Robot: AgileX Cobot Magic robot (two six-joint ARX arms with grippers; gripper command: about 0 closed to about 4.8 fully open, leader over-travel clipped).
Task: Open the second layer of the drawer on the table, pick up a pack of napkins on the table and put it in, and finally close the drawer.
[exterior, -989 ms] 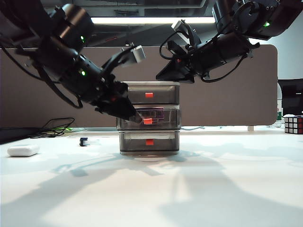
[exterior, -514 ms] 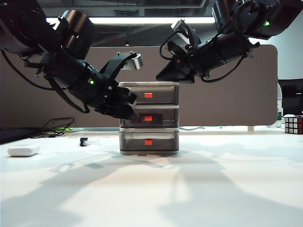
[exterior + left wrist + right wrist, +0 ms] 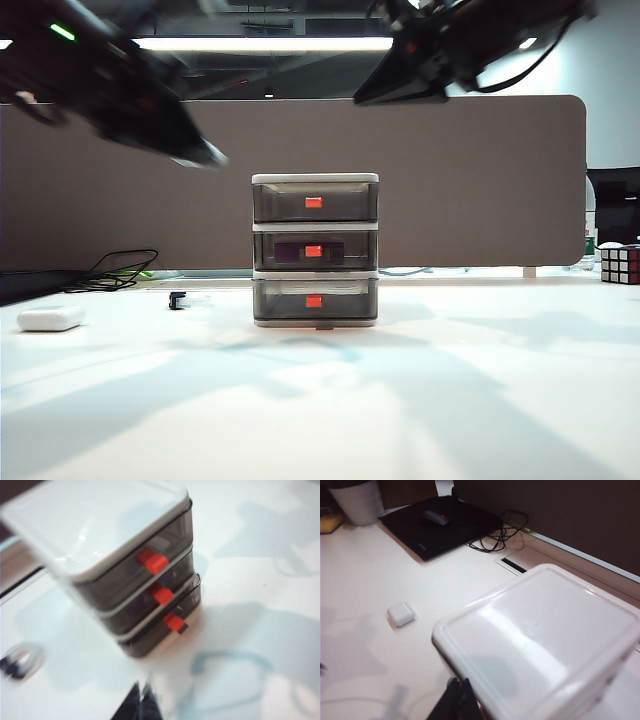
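Jaws together on our left gripper [image 3: 205,155] and right gripper [image 3: 375,92], at ten and one o'clock above the shut drawer [image 3: 315,250].

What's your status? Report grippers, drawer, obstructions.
Left gripper shut, empty, raised left of the drawer. Right gripper shut, empty, above it. Second layer closed, pack of napkins inside. Nothing in the way.

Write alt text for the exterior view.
A three-tier drawer unit stands shut on a white table, a purple pack dimly visible inside its middle drawer. Both arms hang raised and blurred: left gripper upper left, right gripper upper right, touching nothing.
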